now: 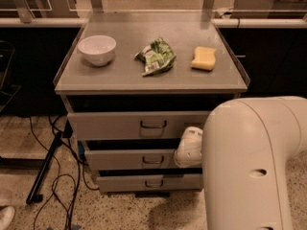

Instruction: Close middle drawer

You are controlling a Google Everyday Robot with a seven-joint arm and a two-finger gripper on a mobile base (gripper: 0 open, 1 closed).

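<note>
The white arm (249,166) fills the lower right. Its gripper (188,150) sits at the right end of the middle drawer (124,159), which is slightly pulled out at centre frame; whether the gripper is open or closed cannot be told. Farther up, the counter (120,75) carries a white bowl (97,49), a green snack bag (156,56) and a yellow sponge (204,58).

One cart carries three grey drawers: one upper drawer (108,126), one middle drawer (122,160) and one lowest drawer (122,182), with three dark loop handles (153,124), one apiece. The tabletop (120,78) bears three things: one white bowl (97,49) near its left edge, one green packet (156,56) mid-top, one yellow sponge (204,58) near its right edge. One gripper (188,148) sits at the middle drawer's front, below the tabletop's front right corner
</note>
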